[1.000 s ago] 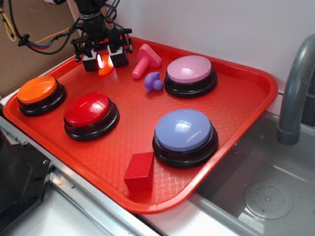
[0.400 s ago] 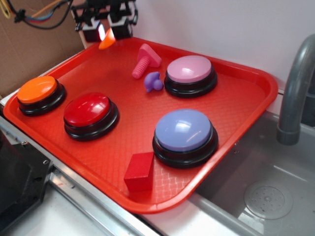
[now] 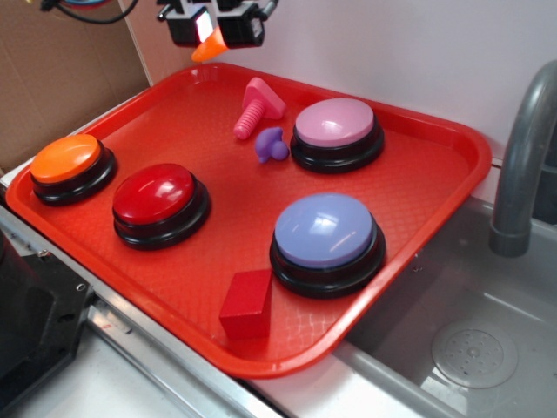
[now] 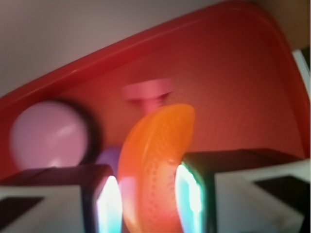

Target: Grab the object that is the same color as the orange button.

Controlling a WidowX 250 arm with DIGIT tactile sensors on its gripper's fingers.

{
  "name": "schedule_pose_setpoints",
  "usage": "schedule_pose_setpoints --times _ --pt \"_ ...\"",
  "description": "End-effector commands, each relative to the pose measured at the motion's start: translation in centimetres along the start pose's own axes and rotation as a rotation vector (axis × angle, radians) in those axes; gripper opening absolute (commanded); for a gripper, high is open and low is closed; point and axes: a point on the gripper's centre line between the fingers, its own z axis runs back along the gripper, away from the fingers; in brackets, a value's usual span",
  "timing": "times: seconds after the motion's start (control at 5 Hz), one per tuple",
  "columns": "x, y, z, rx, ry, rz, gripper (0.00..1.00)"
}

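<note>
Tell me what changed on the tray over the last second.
The gripper, shut on the orange piece, rose from the tray's far left corner to above its rim, carrying the piece clear of the surface. The orange button, the other three buttons, pink screw, purple toy and red block stayed put.

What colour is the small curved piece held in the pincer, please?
Glossy orange; the curved piece shows best in the wrist view.

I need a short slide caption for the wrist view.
Gripper holds the orange piece above the red tray.
</note>
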Motion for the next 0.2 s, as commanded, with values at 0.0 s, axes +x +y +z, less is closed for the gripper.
schedule_pose_setpoints --times 0.0 --pt "-4.36 -0.97 2.56 -0.108 -0.024 -0.08 0.0"
